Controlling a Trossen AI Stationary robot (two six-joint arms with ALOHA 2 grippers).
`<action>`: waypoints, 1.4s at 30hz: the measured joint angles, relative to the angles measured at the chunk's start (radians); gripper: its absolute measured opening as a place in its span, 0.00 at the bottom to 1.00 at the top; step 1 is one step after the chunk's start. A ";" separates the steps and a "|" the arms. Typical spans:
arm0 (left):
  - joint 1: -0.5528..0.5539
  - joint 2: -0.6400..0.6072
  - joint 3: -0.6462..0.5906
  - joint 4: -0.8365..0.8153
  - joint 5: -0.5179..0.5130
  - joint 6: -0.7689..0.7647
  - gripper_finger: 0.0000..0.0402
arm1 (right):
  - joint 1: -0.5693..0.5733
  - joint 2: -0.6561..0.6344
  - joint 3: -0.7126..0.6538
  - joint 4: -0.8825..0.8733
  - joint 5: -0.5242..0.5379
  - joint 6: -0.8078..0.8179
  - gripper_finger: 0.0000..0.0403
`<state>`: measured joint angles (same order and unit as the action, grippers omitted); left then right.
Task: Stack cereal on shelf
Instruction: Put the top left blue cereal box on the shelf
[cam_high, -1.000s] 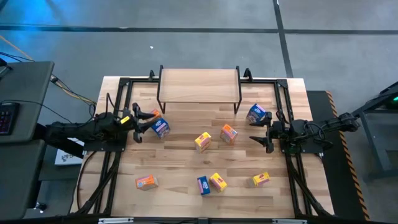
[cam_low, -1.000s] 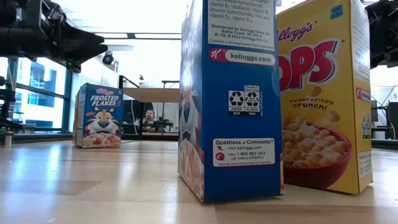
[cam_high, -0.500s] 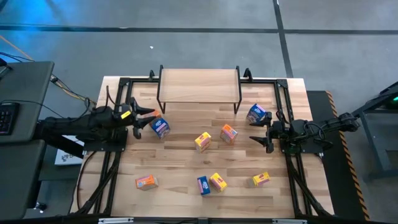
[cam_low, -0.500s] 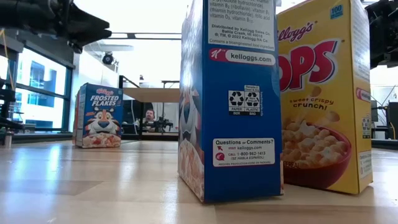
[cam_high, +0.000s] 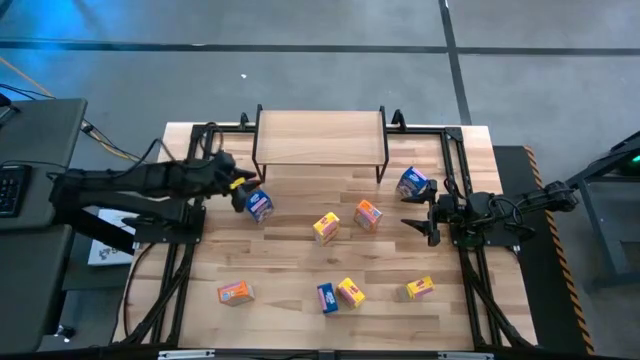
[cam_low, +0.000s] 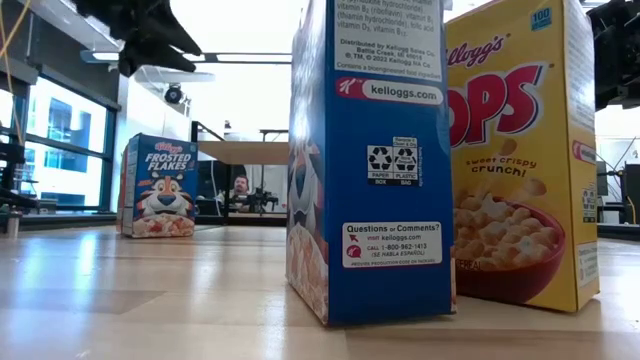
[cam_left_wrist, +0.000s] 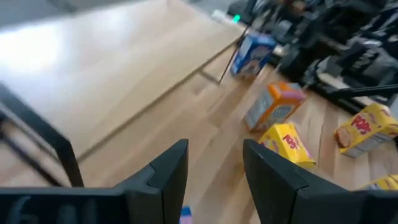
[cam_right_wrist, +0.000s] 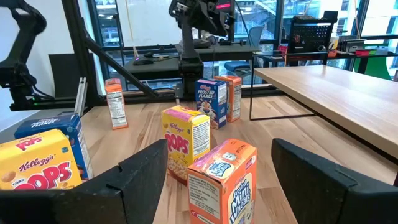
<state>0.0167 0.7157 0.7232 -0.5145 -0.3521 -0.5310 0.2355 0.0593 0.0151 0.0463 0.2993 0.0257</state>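
Left fingers (cam_left_wrist: 168, 171): a little apart, with nothing between them. Bare table (cam_high: 290, 255) shows in the gap.
Left gripper (cam_high: 240, 188): up in the air, empty, right over a blue box.
Blue box (cam_high: 258, 205): on the table just under the left fingertips, apart from them.
Shelf (cam_high: 320, 135): just ahead of the left fingers, at the back of the table. Its left front leg is near the left gripper.
Right fingers (cam_right_wrist: 146, 174): spread wide, with nothing in them.
Right gripper (cam_high: 418, 222): near the right side of the table, pointing in at the middle.
Orange box (cam_high: 368, 214): on the table straight ahead of the right fingers, near but not touching.
Yellow box (cam_high: 326, 227): just past the orange box, farther from the right fingers.
Second blue box (cam_high: 412, 183): just beside the right fingers on the shelf side, close to the shelf's right front leg.
Front boxes: four more stand well away from both grippers, by the front edge. They are the front orange box (cam_high: 235, 292), the front blue box (cam_high: 327, 297), the middle yellow box (cam_high: 350, 292) just beside it, and the last yellow box (cam_high: 420, 288).
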 joint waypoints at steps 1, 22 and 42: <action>-0.008 0.025 0.028 -0.034 -0.002 -0.026 0.36 | 0.000 0.000 0.000 0.000 0.000 0.000 0.69; -0.097 0.395 0.322 -0.494 0.034 -0.330 0.36 | 0.000 0.000 0.000 -0.002 0.000 0.000 0.69; -0.097 0.501 0.322 -0.597 0.042 -0.349 0.56 | 0.000 0.000 0.000 -0.003 0.000 0.000 0.69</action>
<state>-0.0803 1.2168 1.0451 -1.1120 -0.3096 -0.8803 0.2354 0.0593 0.0151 0.0437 0.2993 0.0257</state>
